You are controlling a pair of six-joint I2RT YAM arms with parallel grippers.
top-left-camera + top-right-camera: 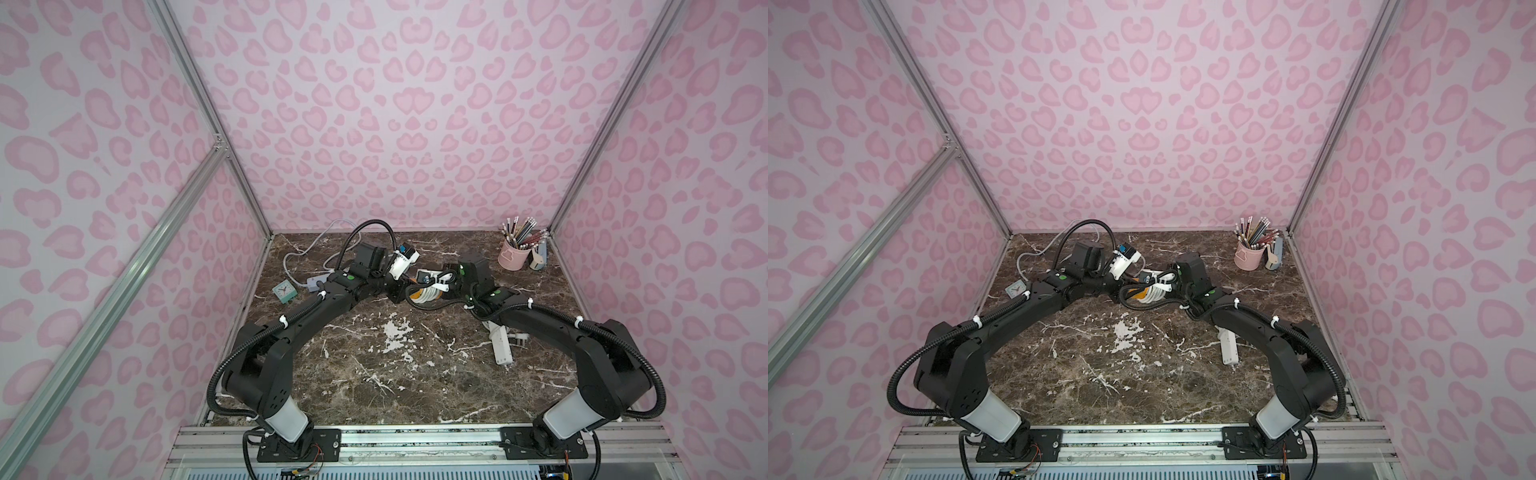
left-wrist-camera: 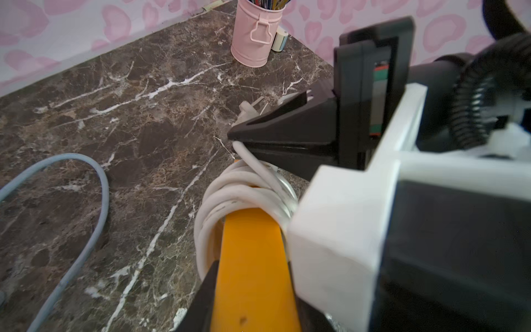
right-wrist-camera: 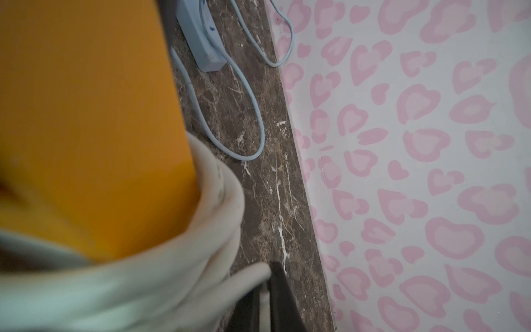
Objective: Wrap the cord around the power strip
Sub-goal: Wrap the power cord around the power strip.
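Left wrist view: left gripper [image 2: 250,277] clamped on the orange power strip [image 2: 250,241], one black finger pressed to its side. White cord [image 2: 227,189] wound in several loops around the strip's far part. Right gripper [image 2: 236,137] pinched tight on the cord's free end, just above the coil. The plug [image 2: 253,107] pokes out behind it.

Right wrist view: same cord end nipped between the dark fingers [image 3: 283,296].

In both top views the strip sits between the two wrists, toward the back of the marble table [image 1: 374,374].

Also noted:
- pink pencil cup [image 2: 253,34] in a back corner
- grey-blue cord [image 2: 97,201] looping on the table
- white strip [image 1: 500,345] lying under the right arm
- small clock [image 1: 285,289] at the left edge
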